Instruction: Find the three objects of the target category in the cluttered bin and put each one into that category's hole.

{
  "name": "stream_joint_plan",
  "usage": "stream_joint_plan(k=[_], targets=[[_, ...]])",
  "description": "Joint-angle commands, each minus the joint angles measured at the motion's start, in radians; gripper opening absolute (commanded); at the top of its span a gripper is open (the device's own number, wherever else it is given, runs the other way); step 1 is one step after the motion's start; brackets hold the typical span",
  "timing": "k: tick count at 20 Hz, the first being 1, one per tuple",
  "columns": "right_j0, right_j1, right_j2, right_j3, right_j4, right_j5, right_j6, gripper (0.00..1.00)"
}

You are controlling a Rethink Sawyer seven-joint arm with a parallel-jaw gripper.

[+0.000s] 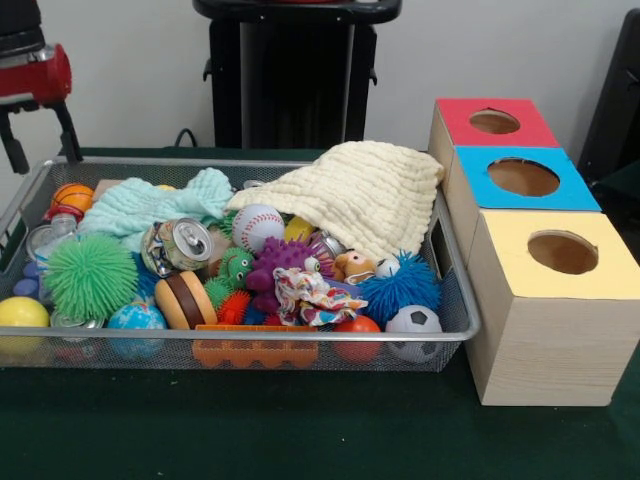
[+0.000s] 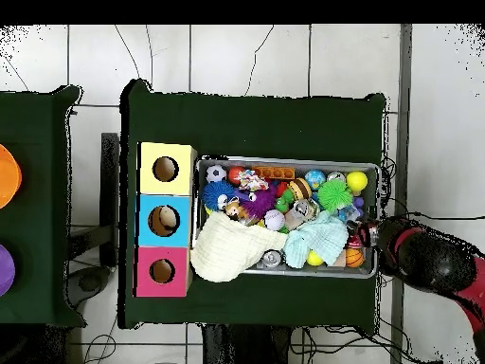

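A wire mesh bin (image 1: 470, 318) (image 2: 288, 162) is packed with toys. In it lie a baseball (image 1: 257, 226), a soccer ball (image 1: 413, 331), a small basketball (image 1: 72, 197), a yellow ball (image 1: 21, 313), a crushed can (image 1: 181, 243), a green spiky ball (image 1: 90, 275), a blue spiky ball (image 1: 401, 287) and a toy burger (image 1: 185, 299). Beside the bin stand three boxes with round holes: red (image 1: 495, 122) (image 2: 161, 271), blue (image 1: 523, 178) (image 2: 164, 220) and yellow (image 1: 562, 254) (image 2: 166, 169). My gripper (image 1: 40, 148) (image 2: 366, 233) hangs open over the bin's end farthest from the boxes, holding nothing.
A cream cloth (image 1: 355, 195) (image 2: 227, 251) drapes over the bin's corner by the boxes and hides what lies beneath. A mint cloth (image 1: 150, 205) (image 2: 318, 243) covers more toys near the gripper. The bin and boxes stand on a dark green table cover (image 1: 300, 430).
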Motion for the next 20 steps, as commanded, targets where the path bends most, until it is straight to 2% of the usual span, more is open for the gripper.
stream_joint_plan(k=[1, 11, 20], targets=[[0.012, 0.012, 0.04, 0.018, 0.018, 0.071, -0.023, 1.0], [0.013, 0.079, 0.027, 0.0, -0.011, 0.011, -0.02, 1.0], [0.01, 0.187, 0.02, -0.056, -0.046, -0.054, -0.028, 1.0]])
